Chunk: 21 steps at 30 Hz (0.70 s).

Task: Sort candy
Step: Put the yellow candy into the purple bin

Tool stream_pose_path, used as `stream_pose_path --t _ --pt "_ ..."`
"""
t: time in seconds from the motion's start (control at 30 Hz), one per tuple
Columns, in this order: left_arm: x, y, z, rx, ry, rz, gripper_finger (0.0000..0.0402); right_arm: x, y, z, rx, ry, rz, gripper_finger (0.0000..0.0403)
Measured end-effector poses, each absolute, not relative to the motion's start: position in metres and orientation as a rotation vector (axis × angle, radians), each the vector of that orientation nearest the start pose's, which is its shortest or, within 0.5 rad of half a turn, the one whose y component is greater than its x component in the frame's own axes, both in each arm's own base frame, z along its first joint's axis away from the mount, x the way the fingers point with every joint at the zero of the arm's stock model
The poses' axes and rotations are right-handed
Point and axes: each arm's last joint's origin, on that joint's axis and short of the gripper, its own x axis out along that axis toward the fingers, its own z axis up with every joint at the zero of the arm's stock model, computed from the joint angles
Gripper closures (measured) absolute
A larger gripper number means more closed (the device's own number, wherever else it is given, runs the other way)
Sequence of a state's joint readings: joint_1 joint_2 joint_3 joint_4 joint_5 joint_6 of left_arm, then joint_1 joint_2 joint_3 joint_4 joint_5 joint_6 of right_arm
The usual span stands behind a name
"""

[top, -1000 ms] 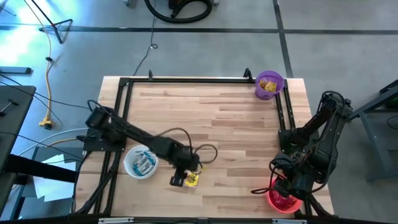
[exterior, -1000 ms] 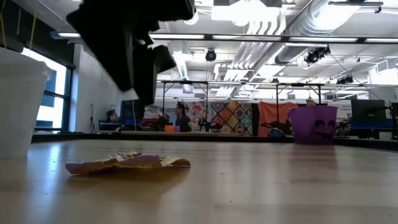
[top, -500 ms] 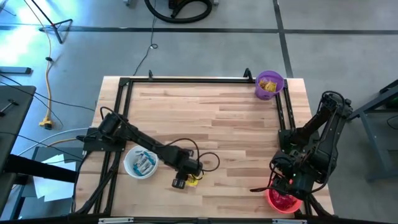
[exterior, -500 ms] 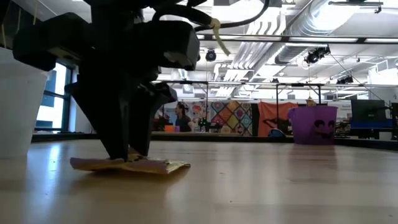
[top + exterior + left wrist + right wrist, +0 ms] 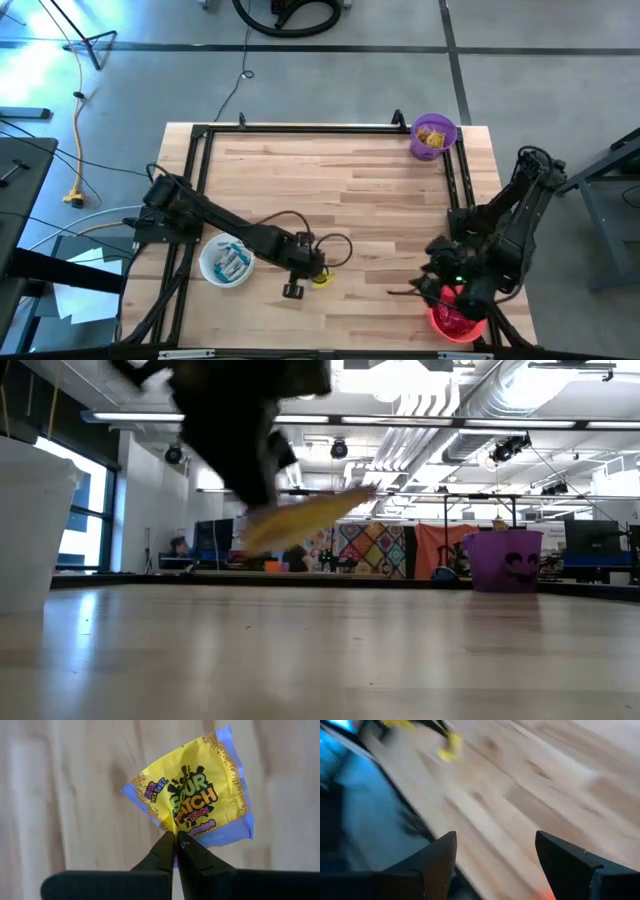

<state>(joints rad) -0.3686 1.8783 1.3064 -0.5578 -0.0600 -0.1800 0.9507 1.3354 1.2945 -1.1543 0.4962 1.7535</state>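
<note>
1. Since a second ago, the left hand (image 5: 176,840) has dropped onto the yellow candy (image 5: 192,795), clamped on it and raised it clear of the bench (image 5: 380,200); the low view now shows the wrapper hanging in the air where it earlier lay flat on the wood.
2. Its fingers are pinched tight on one edge of the wrapper, and the rest of the packet fans out beyond the tips.
3. Seen from above, hand and candy sit near the bench's front edge, just beside the white bowl (image 5: 226,262) of blue sweets.
4. Pick-up looks finished, so the carry comes next; judging by the yellow pieces already in it, the purple bowl (image 5: 433,135) at the far right corner seems the destination, well apart from here.
5. Above the red bowl (image 5: 455,320), the right hand (image 5: 495,855) hangs with fingers spread wide and nothing between them.
</note>
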Motion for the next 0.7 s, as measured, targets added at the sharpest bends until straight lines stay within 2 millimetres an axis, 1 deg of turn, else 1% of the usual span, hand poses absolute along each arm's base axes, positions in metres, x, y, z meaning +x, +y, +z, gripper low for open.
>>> stream_pose_path --t 0.07,0.17,0.3,0.53,0.7 --pt "0.357 -0.132 0.199 0.026 1.047 -0.12 0.0401 0.167 0.187 0.32 0.923 0.798 -0.424 0.0137" --pt "0.363 -0.127 0.22 -0.063 0.902 -0.054 0.0401 0.191 0.183 0.311 1.046 0.73 -0.388 0.0137" --pt "0.37 -0.122 0.231 -0.117 0.793 -0.022 0.0401 0.215 0.172 0.302 1.12 0.628 -0.361 0.0137" --pt "0.374 -0.123 0.238 -0.159 0.711 -0.007 0.0401 0.239 0.147 0.289 1.213 0.564 -0.399 0.0137" --pt "0.38 -0.122 0.244 -0.22 0.63 0.008 0.0401 0.245 0.135 0.28 1.254 0.569 -0.427 0.0154"
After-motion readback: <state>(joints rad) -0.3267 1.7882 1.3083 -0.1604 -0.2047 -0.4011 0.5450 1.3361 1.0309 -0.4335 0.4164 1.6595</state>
